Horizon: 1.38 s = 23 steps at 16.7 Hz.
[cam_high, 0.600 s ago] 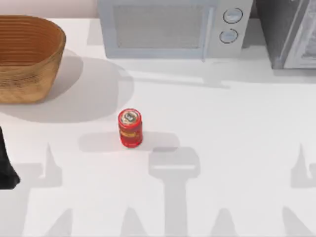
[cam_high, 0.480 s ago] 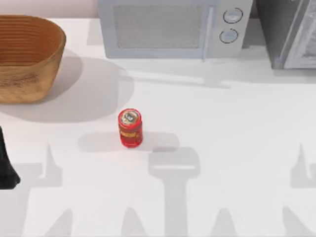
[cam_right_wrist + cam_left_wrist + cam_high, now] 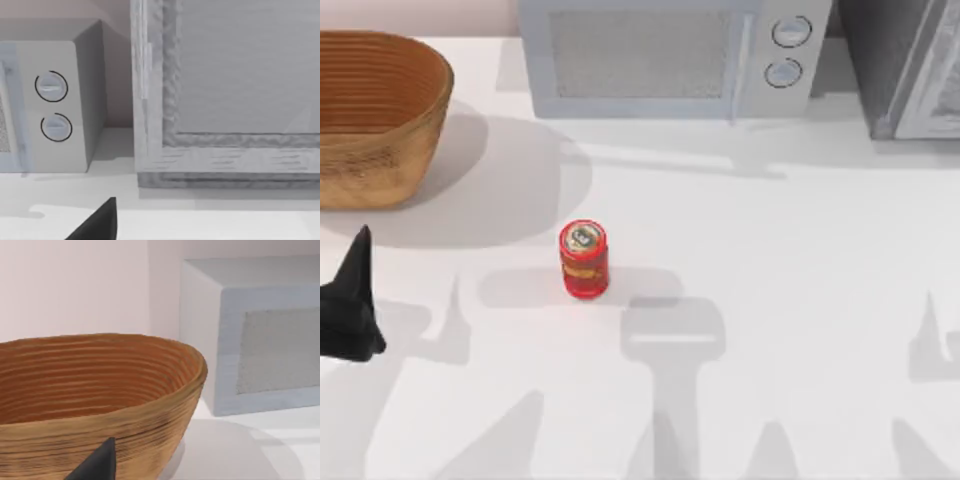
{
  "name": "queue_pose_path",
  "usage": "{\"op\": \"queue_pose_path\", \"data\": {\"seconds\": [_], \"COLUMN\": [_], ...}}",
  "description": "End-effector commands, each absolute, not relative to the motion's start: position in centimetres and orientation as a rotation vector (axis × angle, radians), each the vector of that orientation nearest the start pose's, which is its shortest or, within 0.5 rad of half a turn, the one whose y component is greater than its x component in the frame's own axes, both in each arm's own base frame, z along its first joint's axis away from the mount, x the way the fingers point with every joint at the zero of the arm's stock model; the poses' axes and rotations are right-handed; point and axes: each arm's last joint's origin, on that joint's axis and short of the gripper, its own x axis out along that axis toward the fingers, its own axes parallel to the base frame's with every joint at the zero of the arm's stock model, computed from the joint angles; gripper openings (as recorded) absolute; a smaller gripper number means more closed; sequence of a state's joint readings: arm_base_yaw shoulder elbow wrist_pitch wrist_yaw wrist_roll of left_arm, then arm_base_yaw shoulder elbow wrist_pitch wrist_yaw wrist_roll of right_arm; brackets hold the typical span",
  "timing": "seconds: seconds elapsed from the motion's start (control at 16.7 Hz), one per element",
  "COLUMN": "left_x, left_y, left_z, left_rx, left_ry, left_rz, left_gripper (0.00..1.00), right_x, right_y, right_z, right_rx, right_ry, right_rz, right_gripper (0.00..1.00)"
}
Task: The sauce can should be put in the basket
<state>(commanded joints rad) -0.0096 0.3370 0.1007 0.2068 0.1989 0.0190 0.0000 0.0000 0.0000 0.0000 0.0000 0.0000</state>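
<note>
**Can upright, basket at the far left**

The sauce can (image 3: 584,259) stands mid-table, well apart from the basket (image 3: 375,115). My left hand (image 3: 350,310) sits at the table's (image 3: 800,260) left edge, holding nothing; how far open, I cannot tell.

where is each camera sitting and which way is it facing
Top view: above the table, looking down on the sauce can, basket and microwave; the left gripper shows at the left edge.
Left wrist view: low, facing the basket and microwave; one dark fingertip shows.
Right wrist view: low, facing the microwave's knobs and a grey appliance; one dark fingertip shows.
All three share the microwave.
</note>
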Motion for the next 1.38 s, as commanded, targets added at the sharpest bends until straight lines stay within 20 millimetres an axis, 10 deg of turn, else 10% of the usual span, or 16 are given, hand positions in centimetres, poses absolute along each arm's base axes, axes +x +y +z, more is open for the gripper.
{"op": "queue_pose_path", "data": {"seconds": [0.6,1.02,1.38], "left_x": [24.0,31.9,34.1], "left_y": [-2.8,-3.7,-3.4], "left_z": [19.3,11.2,3.3], "left_rx": [0.018,0.011,0.012], "left_ry": [0.058,0.039,0.007], "left_rz": [-0.779,-1.174,-1.390], "left_gripper": [1.00,1.00,1.00], "right_x": [10.6,10.6,10.6], "right_y": [-0.1,-0.1,-0.1], "right_z": [16.0,16.0,16.0], "right_rx": [0.000,0.000,0.000], "right_ry": [0.000,0.000,0.000], "right_rz": [0.000,0.000,0.000], "right_gripper": [1.00,1.00,1.00]}}
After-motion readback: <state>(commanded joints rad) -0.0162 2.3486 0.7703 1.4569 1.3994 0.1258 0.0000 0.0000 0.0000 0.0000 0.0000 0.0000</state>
